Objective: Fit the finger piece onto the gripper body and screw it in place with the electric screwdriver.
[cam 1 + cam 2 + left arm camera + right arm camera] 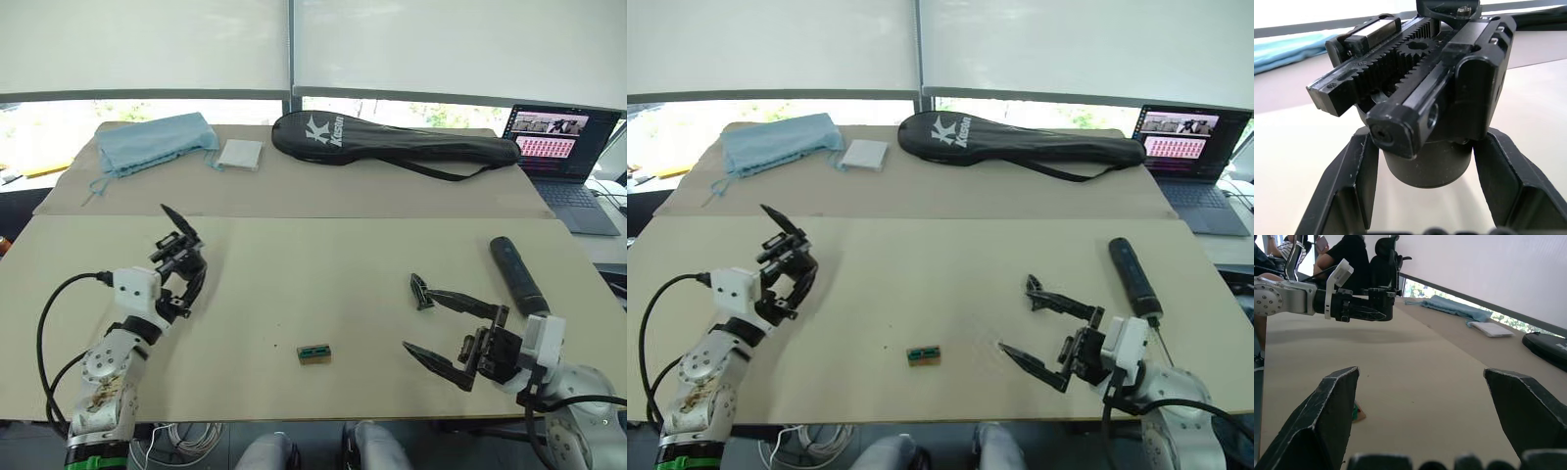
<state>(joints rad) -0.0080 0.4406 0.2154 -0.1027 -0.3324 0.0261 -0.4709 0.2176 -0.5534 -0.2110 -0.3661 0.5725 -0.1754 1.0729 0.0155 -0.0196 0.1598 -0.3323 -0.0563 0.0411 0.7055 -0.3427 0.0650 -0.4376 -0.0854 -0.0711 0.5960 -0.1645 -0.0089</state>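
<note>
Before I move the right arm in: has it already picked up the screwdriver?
No. The right gripper is open and empty, and the screwdriver lies on the table beside that arm.

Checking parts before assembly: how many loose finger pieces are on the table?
1: the finger piece lies on the table, beside the open right end effector, left of the electric screwdriver.

Tan surface [294, 294], matte black screwdriver [515, 271], black bag [392, 140] with white lettering, pale blue cloth [152, 142], white pad [240, 154], green-and-tan box [313, 353], black finger piece [421, 292]
</note>
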